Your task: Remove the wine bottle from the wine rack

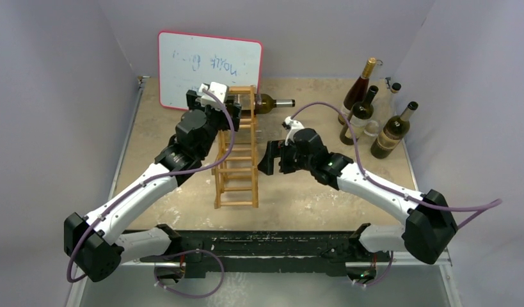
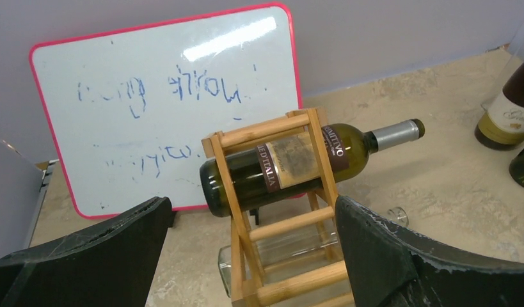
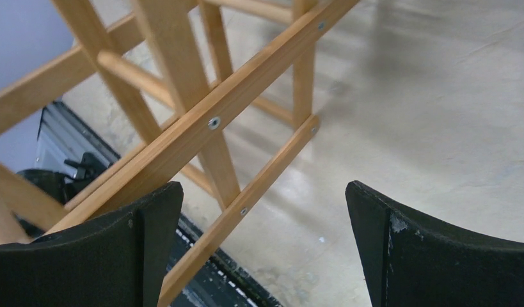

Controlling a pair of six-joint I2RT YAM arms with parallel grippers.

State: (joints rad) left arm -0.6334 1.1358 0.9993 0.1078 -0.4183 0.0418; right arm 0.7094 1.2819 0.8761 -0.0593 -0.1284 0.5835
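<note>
The light wooden wine rack (image 1: 237,157) stands mid-table. A dark green wine bottle (image 1: 272,103) lies across its top opening, neck pointing right. In the left wrist view the bottle (image 2: 291,163) rests in the rack (image 2: 297,224), with a clear glass bottle (image 2: 310,246) in the opening below. My left gripper (image 1: 213,101) is open and empty at the rack's top left; its jaws (image 2: 253,203) stand wide on the near side of the bottle, apart from it. My right gripper (image 1: 267,158) is open and empty just right of the rack's middle, facing the rack's slats (image 3: 208,121).
A red-edged whiteboard (image 1: 208,70) leans on the back wall behind the rack. Several upright wine bottles (image 1: 374,115) stand at the back right; one shows at the right edge of the left wrist view (image 2: 508,109). Grey walls enclose the table.
</note>
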